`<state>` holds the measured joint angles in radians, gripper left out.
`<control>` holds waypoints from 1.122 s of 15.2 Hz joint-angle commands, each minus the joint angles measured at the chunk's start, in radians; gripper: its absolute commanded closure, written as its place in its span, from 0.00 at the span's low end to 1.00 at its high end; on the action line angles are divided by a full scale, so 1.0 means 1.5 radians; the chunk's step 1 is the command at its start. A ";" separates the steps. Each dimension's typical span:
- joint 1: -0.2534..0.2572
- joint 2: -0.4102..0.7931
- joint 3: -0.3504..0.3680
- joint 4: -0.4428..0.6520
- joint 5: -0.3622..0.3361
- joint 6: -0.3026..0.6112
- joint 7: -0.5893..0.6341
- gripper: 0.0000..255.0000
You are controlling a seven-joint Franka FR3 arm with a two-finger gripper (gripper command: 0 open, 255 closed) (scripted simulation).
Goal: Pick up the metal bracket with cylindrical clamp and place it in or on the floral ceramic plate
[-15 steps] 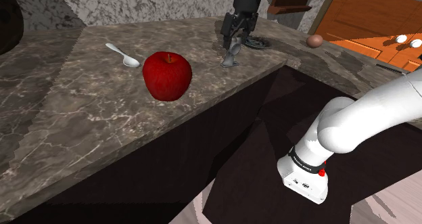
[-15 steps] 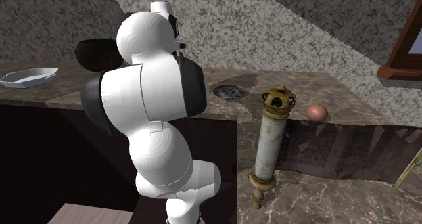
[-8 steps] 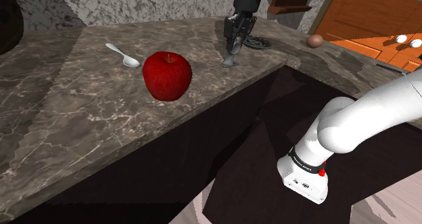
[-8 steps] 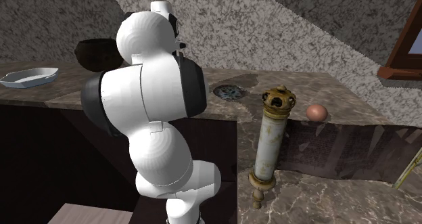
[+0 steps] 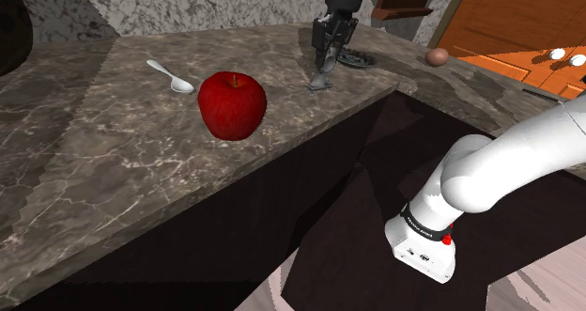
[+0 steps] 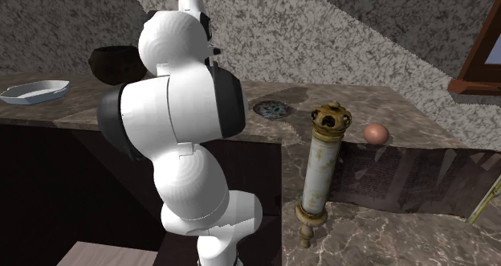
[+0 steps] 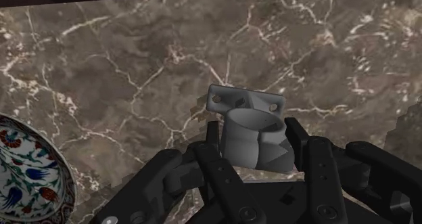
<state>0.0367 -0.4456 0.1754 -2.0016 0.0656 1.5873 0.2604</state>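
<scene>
Over far corner of brown marble counter (image 5: pixel 113 140) | black two-finger gripper (image 5: pixel 326 54) clamped on grey metal bracket with cylindrical clamp (image 7: pixel 249 131), flange pointing down at stone | blue-and-red floral ceramic plate (image 7: pixel 34 165) just beside claw, toward shoulder view's right | I judge a short sideways carry is next.

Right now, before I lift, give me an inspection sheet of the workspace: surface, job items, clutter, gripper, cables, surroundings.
Surface: veined brown marble counter with a dark front below it.
Job's things: grey bracket near the counter's far edge; floral plate lying flat on the counter close by, not touching it.
Clutter: red apple, pale spoon, brown egg, white dish, dark bowl, tall brass-ended cylinder.
Gripper: gripper shut on the grey bracket's cylinder, one finger on each side.
Cables: nothing seen.
Surroundings: rough stone wall, orange door.
</scene>
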 commanded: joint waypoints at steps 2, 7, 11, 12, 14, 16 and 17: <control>0.000 0.008 0.000 0.033 -0.001 -0.025 0.002 1.00; -0.002 0.023 0.000 0.093 -0.004 -0.070 0.004 1.00; -0.003 0.039 0.000 0.144 -0.006 -0.106 0.005 1.00; -0.003 0.043 0.000 0.158 -0.006 -0.115 0.006 1.00; -0.004 0.052 0.000 0.185 -0.008 -0.134 0.007 1.00; -0.004 0.061 0.001 0.213 -0.009 -0.152 0.008 1.00; -0.009 0.061 -0.011 0.214 -0.013 -0.153 -0.009 1.00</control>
<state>0.0271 -0.3553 0.1691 -1.6895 0.0501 1.3643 0.2618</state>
